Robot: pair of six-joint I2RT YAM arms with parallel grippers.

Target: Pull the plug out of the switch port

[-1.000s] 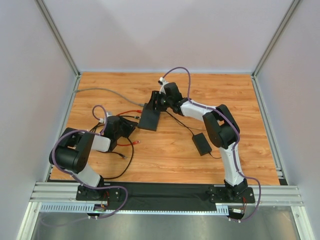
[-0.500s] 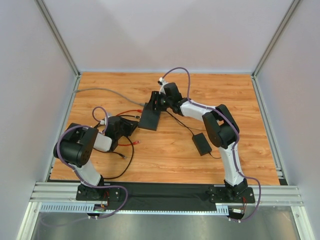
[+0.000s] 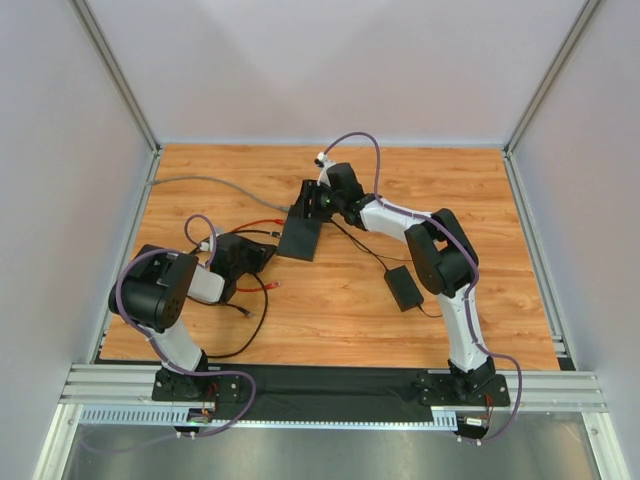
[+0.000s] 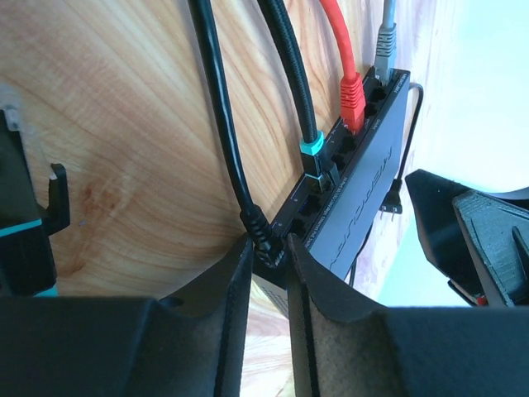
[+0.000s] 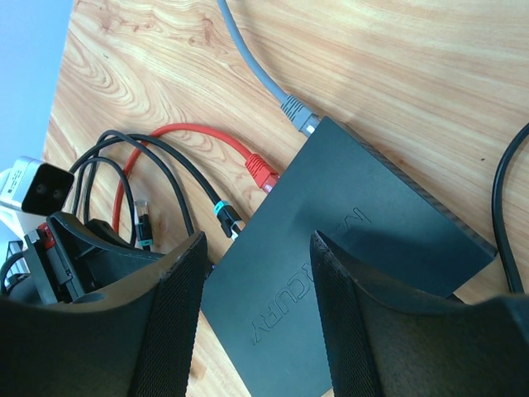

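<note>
The switch (image 3: pixel 300 238) is a flat black box lying mid-table, its port edge facing left. In the left wrist view the switch (image 4: pixel 364 198) carries a grey plug (image 4: pixel 385 41), a red plug (image 4: pixel 353 99), a teal-collared black plug (image 4: pixel 312 157) and, nearest, a black plug (image 4: pixel 263 240). My left gripper (image 4: pixel 269 248) is shut on that black plug, one finger on each side of its boot. My right gripper (image 5: pixel 258 248) stands open over the top face of the switch (image 5: pixel 331 273); whether its fingertips touch the switch is not visible.
A black adapter brick (image 3: pixel 404 287) lies to the right on a thin lead. Black and red cables loop on the wood left of the switch, among them a loose teal-tipped plug (image 5: pixel 142 227). A grey cable (image 3: pixel 200 182) runs off to the left wall.
My left jaws have narrowed onto the black plug, and the left arm's elbow has shifted slightly. The right arm and the switch have not moved.
</note>
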